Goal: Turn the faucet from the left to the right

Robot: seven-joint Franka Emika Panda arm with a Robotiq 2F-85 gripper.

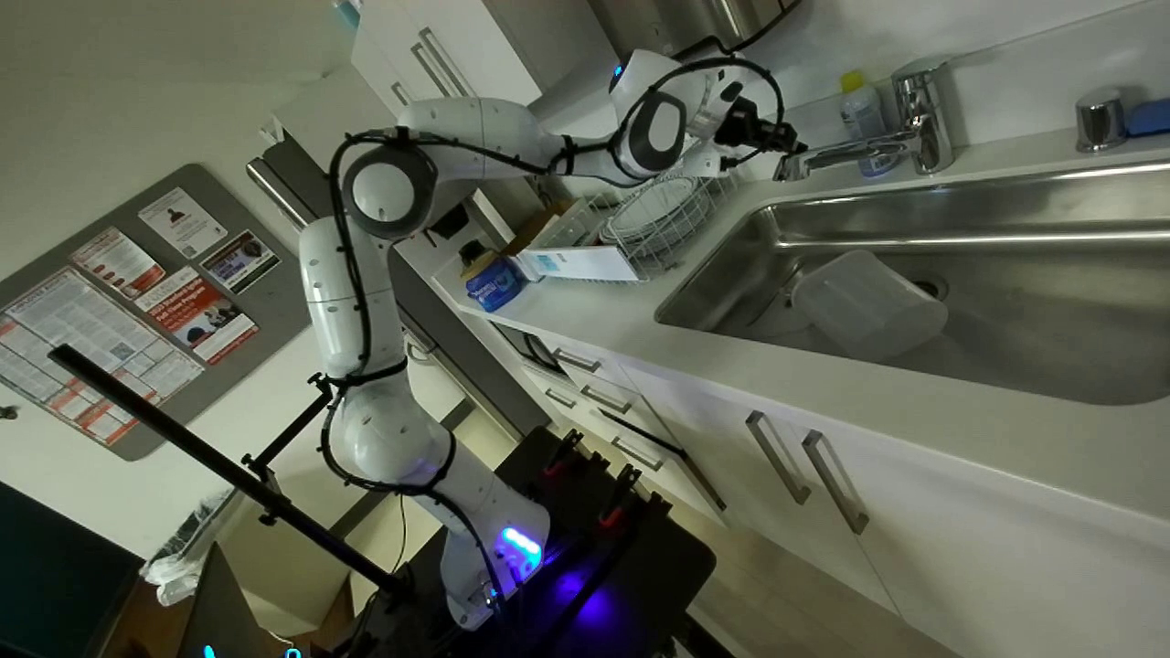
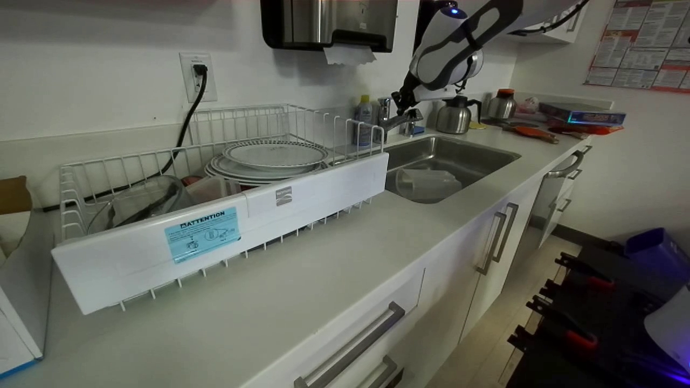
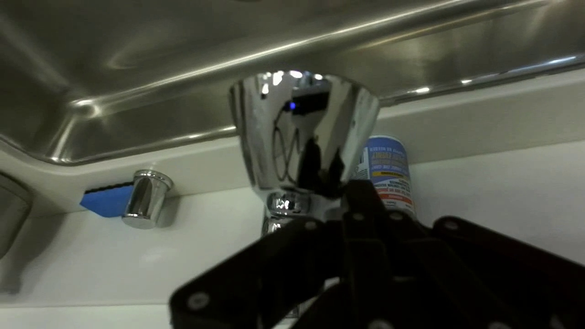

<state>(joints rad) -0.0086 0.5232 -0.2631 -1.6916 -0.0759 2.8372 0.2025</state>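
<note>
Clearly the small shiny chrome faucet (image 1: 923, 130), short and upright with a thin spout (image 1: 855, 150), stands at the back edge of the brushed-steel sink basin (image 1: 1051, 320) set into the pale bench (image 1: 914, 407); in an exterior view its spout reaches out toward the white wire dish rack (image 1: 599, 264). The black two-fingered pincer (image 1: 792, 143) is right by the end of that spout, clenched, its fingertips (image 3: 363, 194) together in the wrist view; whether it touches the chrome I cannot tell. In the wrist view the spout's flared, mirror-bright end fills the middle, dark shapes and a blue light reflected in it, and most of the rest of the faucet is hidden. Beside it comes a slim plastic bottle (image 3: 388, 171) with blue, yellow and red printing, whose yellow cap (image 1: 851, 81) shows only in the exterior views. Both also show the translucent plastic tub (image 1: 873, 306) lying in the basin. The white jointed arm (image 1: 331, 292) appears almost whole in an exterior view, with a grey notice board (image 1: 285, 306) beyond it. Only in an exterior view can the word ATTENTION be read on the rack's light-blue sticker (image 2: 202, 234), near stacked white plates (image 2: 277, 153); farther along the bench stands a round steel carafe (image 2: 454, 117) with a black handle.
</note>
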